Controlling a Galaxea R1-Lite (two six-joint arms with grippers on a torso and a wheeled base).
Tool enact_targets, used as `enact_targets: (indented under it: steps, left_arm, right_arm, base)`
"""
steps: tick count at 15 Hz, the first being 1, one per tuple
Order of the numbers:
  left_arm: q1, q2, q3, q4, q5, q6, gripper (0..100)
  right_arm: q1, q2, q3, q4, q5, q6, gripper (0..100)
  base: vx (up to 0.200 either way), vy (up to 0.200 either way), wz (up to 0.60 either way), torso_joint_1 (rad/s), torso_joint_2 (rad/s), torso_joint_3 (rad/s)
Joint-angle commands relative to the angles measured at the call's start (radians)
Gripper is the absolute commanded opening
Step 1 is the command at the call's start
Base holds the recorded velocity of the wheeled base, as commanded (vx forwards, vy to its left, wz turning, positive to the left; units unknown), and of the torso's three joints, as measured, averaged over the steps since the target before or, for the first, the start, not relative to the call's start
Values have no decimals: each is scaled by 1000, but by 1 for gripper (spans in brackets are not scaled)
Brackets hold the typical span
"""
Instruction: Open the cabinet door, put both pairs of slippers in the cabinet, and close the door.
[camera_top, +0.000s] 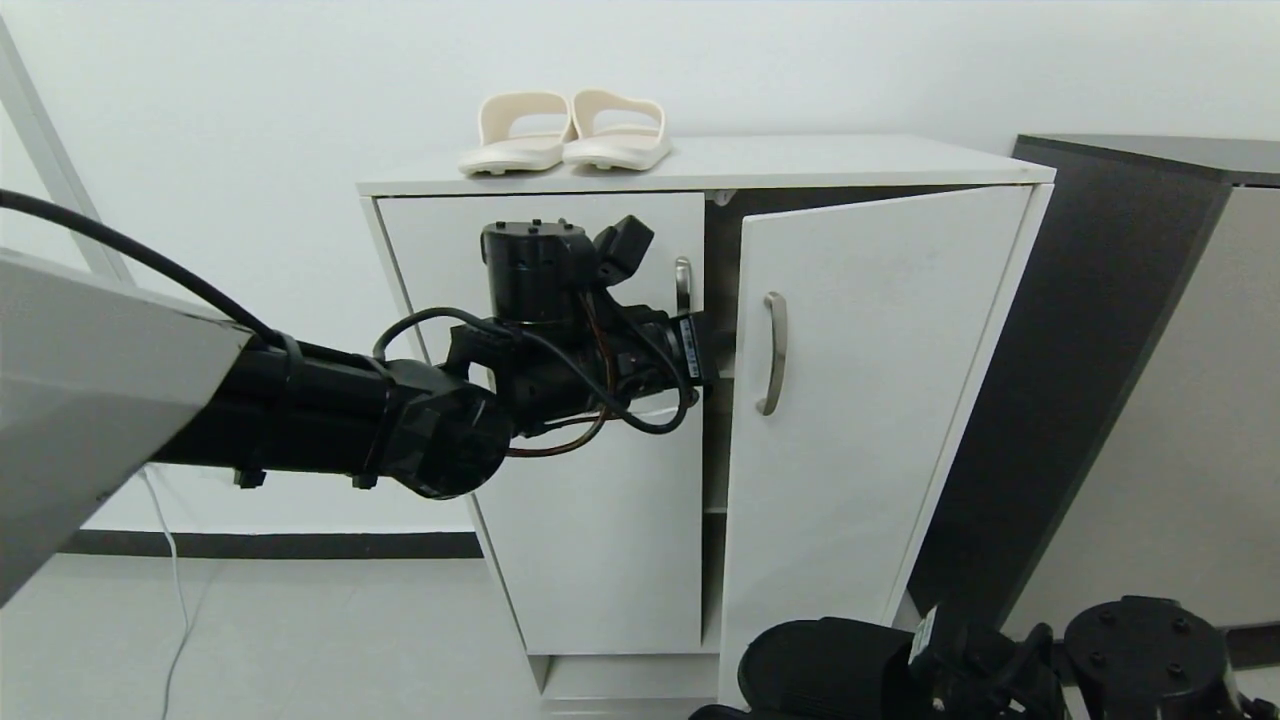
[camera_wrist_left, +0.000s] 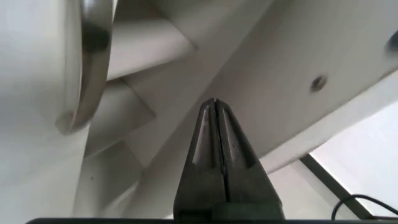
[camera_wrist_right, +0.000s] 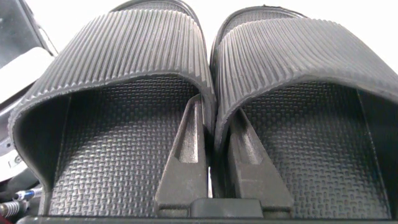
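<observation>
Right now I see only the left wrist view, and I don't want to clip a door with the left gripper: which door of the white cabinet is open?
Observer: The white right door stands ajar; the white left door is shut.
Operator: Where are the slippers?
Observer: The cream moulded slippers sit side by side on the cabinet's white top.
Operator: And the other pair?
Observer: The right gripper is shut on the black ribbed rubber slippers, pinching their inner strap edges together.
</observation>
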Motion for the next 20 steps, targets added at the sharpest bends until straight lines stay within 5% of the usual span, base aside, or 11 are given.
enact_targets:
  steps: [1,6,10,12,17,20]
  left_arm:
    - [-24,16,-13,-3,0,0,0]
    - [-191,81,-12,-132,51,0,0]
    - [-225,89,-6,-198,48,-11,0]
    - [-188,70,25,-245,58,-34,0]
    - [-68,-145,214,-264,60,-32,0]
    - [18,-370,386,-247,71,-29,0]
  right_arm:
    - [9,3,2,0,1,0,0]
    - [26,2,16,0,1,0,0]
    - [26,3,16,-2,1,0,0]
    - [25,3,9,-2,-1,1,0]
    - [-12,51,-21,-62,-16,14,0]
    - [-40,103,-112,-86,-205,69,0]
  base:
    - [-200,0,0,7,2,2]
    - [-200,0,0,1,3,2]
    - [0,0,0,0,0,0]
    - [0,0,0,0,0,0]
    - [0,0,0,0,0,0]
    - [0,0,0,0,0,0]
